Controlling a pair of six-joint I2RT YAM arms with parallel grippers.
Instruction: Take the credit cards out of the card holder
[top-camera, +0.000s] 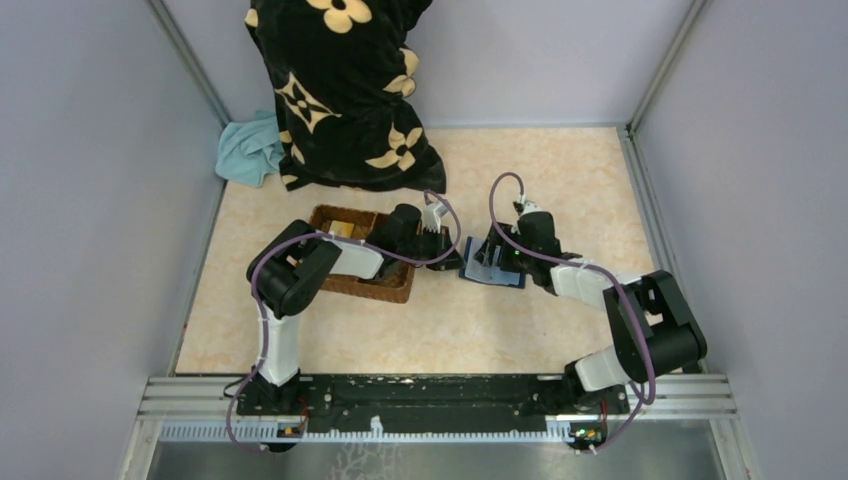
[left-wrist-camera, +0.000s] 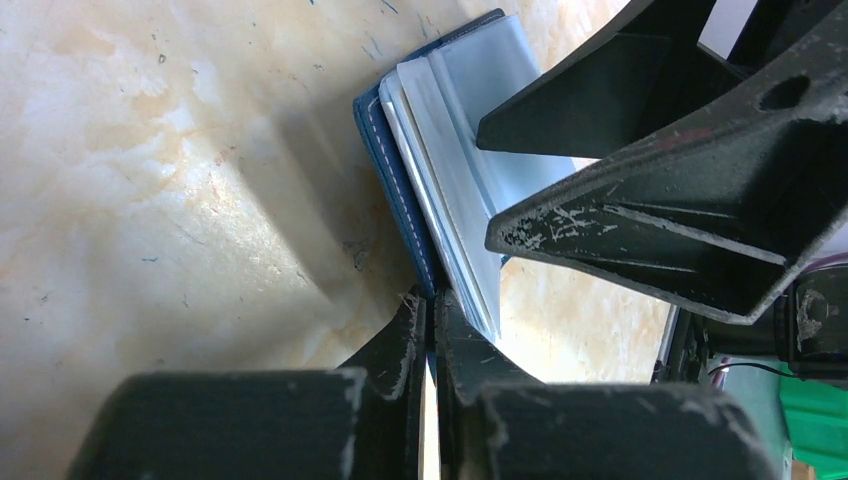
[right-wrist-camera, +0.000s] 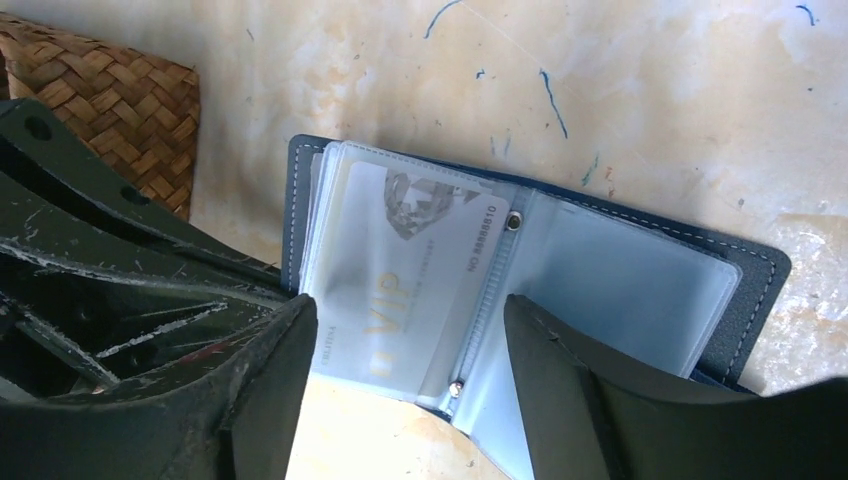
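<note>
Seen from above, the open card holder (top-camera: 492, 268) lies on the table (top-camera: 560, 180) at 3 o'clock from the basket (top-camera: 385, 285), between both grippers. A yellowish card (top-camera: 343, 228) sits in the basket's 11 o'clock end.

At the left wrist, the left gripper (left-wrist-camera: 430, 325) is pinched closed at the card holder's corner.

At the right wrist, the right gripper (right-wrist-camera: 408, 310) gapes wide over a sleeved card (right-wrist-camera: 400, 270) reading "VIP" and "NO 88888810".

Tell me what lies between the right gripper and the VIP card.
A clear sleeve covers the VIP card inside the open holder, so the open right gripper would meet plastic, not the card. The shut left gripper sits at the holder's edge on the basket side.
</note>
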